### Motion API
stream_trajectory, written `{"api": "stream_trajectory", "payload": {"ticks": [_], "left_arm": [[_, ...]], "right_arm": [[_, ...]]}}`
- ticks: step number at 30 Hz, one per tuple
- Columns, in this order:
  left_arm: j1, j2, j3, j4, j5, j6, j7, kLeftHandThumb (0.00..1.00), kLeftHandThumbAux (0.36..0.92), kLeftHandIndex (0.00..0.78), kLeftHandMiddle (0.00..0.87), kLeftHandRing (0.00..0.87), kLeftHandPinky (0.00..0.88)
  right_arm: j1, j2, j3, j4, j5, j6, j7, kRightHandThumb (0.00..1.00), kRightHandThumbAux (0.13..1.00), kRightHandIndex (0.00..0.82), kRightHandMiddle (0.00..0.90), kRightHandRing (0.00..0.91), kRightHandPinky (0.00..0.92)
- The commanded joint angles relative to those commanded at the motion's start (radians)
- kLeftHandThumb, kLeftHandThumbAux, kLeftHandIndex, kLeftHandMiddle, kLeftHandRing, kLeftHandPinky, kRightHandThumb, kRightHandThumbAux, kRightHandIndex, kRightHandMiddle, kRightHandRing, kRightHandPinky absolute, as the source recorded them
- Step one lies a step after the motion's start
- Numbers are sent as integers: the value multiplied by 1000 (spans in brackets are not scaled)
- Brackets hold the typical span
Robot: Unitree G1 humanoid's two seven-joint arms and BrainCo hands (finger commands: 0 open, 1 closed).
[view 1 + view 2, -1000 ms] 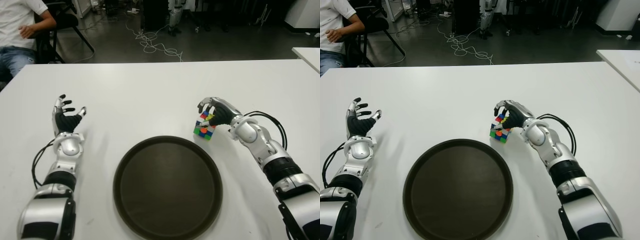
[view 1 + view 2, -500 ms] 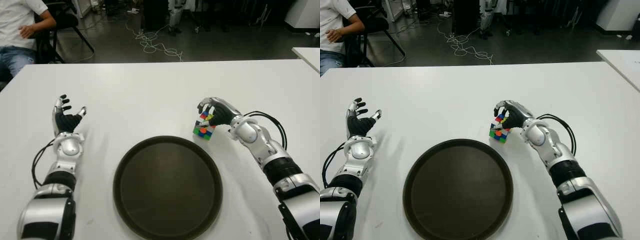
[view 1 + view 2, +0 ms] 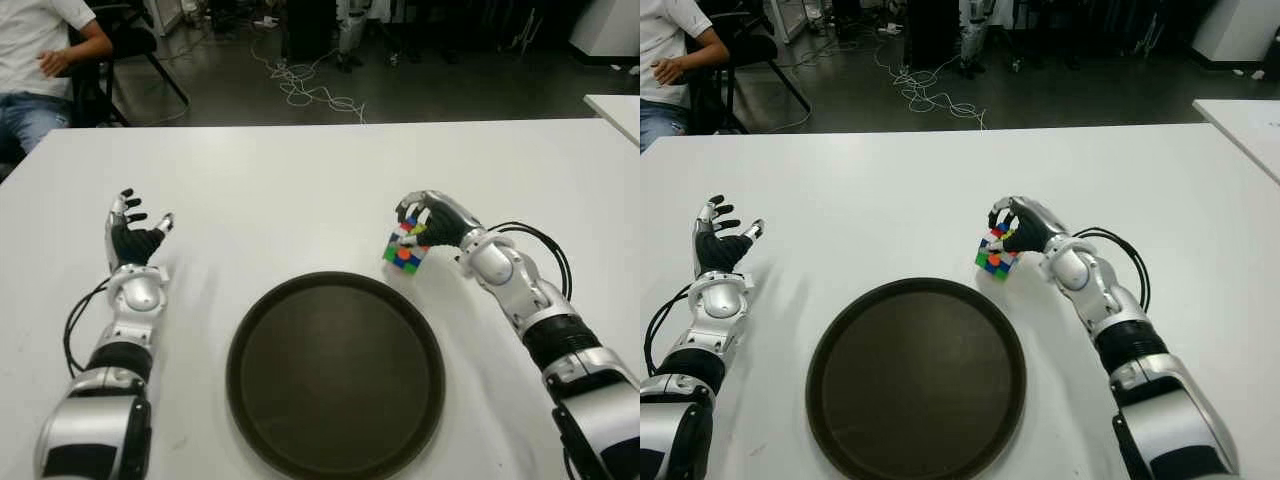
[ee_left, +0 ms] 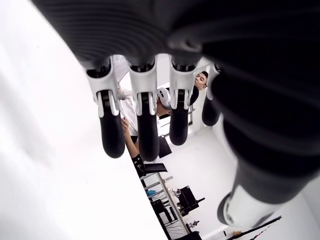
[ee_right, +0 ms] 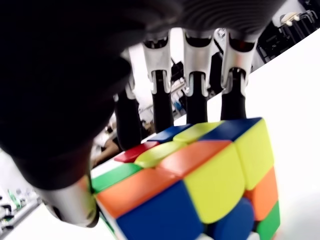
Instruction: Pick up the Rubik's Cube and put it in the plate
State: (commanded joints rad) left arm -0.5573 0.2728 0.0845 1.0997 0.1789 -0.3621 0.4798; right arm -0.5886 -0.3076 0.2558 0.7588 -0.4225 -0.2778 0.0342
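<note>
The multicoloured Rubik's Cube [image 3: 402,254] is held just above the white table [image 3: 300,180], close beyond the far right rim of the dark round plate [image 3: 335,372]. My right hand [image 3: 428,222] is curled over it, fingers on its far side and thumb on the near side; the right wrist view shows the cube [image 5: 200,185] filling the grasp under the fingers [image 5: 196,75]. My left hand [image 3: 132,235] shows at the left of the table, well left of the plate, fingers spread and holding nothing.
A seated person [image 3: 45,60] is at the far left beyond the table. Cables [image 3: 310,90] lie on the dark floor behind. A second white table's corner [image 3: 615,108] shows at the far right.
My right hand still holds the cube in about the same place. The left hand has not moved.
</note>
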Motion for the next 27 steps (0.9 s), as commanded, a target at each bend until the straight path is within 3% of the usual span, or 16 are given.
{"api": "stream_trajectory", "payload": {"ticks": [6, 16, 27], "left_arm": [[0, -1, 2, 1, -3, -2, -3, 106, 776, 140, 207, 240, 315], [1, -1, 4, 2, -7, -7, -6, 114, 783, 147, 256, 315, 405], [1, -4, 7, 1, -9, -2, -4, 92, 775, 157, 272, 338, 432]], "right_arm": [[0, 8, -16, 4, 21, -4, -3, 193, 853, 480, 730, 768, 777], [-1, 14, -32, 2, 37, -7, -6, 188, 821, 522, 731, 762, 770], [-6, 11, -49, 6, 58, -34, -15, 188, 815, 562, 761, 791, 793]]}}
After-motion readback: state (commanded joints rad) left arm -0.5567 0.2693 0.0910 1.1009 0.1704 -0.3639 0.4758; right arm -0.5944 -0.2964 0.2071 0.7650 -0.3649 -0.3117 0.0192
